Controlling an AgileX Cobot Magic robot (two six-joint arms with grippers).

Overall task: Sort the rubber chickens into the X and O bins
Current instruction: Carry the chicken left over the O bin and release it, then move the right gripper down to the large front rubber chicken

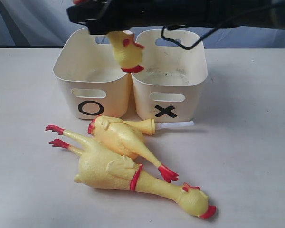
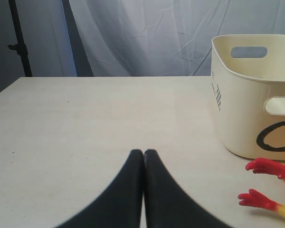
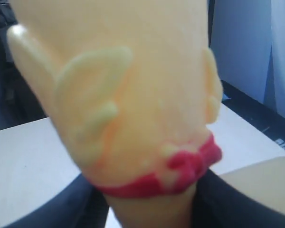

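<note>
Closest, at 6 o'clock in the exterior view, the largest rubber chicken (image 1: 111,171) lay on the worktop (image 1: 247,142), head toward 4 o'clock, feet toward 10. Against its 12 o'clock side lay a 2nd chicken (image 1: 118,135), its white tube (image 1: 175,125) pointing to 3 o'clock. Behind them stood the O bin (image 1: 92,90) and, just beside it at 3 o'clock, the X bin (image 1: 168,92). The right hand (image 1: 109,29) gripped the 3rd chicken (image 1: 127,52), which hung head down above the seam between the 2 bins. The left hand (image 2: 143,159), fingers pressed together and holding nothing, hovered over the worktop well short of the O bin and to its left.
</note>
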